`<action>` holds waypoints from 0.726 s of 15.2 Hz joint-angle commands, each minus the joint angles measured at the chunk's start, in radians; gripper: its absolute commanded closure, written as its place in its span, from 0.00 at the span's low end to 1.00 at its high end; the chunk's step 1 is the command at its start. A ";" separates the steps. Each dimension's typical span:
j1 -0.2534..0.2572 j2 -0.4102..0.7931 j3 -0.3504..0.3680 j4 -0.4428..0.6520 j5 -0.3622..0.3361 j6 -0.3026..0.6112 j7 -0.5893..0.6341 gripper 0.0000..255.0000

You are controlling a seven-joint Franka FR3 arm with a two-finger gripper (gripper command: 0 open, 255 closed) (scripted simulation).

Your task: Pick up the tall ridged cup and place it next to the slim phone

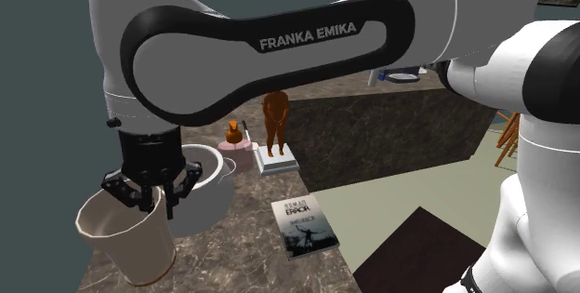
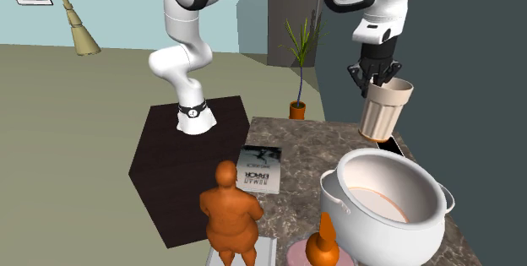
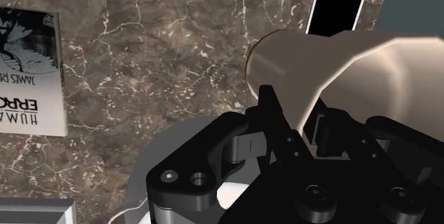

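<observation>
Two fingers of my gripper [image 2: 377, 76] pinch the rim of the tall ridged cup [image 2: 384, 112], held near the countertop's [image 2: 296, 167] corner, just above the slim phone [image 2: 391, 145]. I should lower it upright onto bare stone beside the phone, not onto it.

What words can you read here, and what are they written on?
"FRANKA EMIKA": on the robot arm.
"HUMAN ERROR": on the book cover.
"JAMES RE": same cover, the rest unreadable.
The book's smaller print is too small to read.
The ridged cup has no words.
</observation>
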 commanded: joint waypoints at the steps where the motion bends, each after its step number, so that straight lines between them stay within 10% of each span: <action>1: -0.002 -0.002 -0.001 -0.027 0.000 0.027 -0.001 1.00; 11: -0.006 0.018 -0.006 -0.134 -0.008 0.152 -0.002 1.00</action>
